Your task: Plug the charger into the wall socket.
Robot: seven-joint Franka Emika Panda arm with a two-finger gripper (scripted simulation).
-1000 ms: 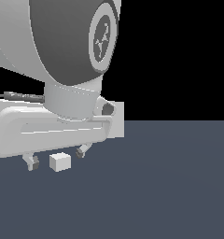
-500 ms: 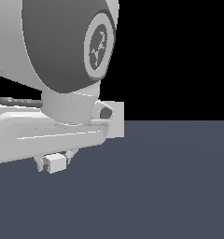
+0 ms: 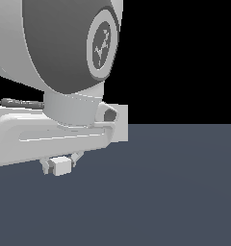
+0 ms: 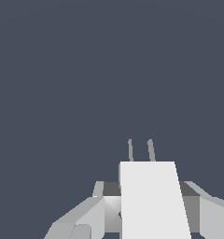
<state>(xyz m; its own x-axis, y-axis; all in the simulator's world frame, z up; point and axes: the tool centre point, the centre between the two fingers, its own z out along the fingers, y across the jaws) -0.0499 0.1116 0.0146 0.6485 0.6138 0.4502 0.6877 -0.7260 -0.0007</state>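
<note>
The big robot arm fills the upper left of the exterior view. Its gripper (image 3: 59, 166) hangs low over the dark gray floor (image 3: 175, 192). Between its two fingers sits the charger (image 3: 61, 166), a small off-white block. The fingers press in on both sides of the block, so the gripper is closed tight around it and holds it just off the floor. I think it holds it this way so the block cannot tip or slip while it is carried.

In the wrist view the charger (image 4: 153, 200) looks like a pale slab with a gray finger (image 4: 86, 217) on each side. Two thin prongs (image 4: 141, 150) stick out from its far end, side by side. They point away from the hand, out over bare floor. That seems the right way to hold it, since the prongs have to go in first.

Behind the arm, a pale flat piece (image 3: 121, 124) peeks out on the exterior view's right of the hand. It may be the wall socket, but the arm hides most of it and I cannot see any holes, so I cannot be sure. The wrist view shows no socket at all.

So the pick-up looks done. The plugging is not yet done, and the prongs need to line up with the holes.
</note>
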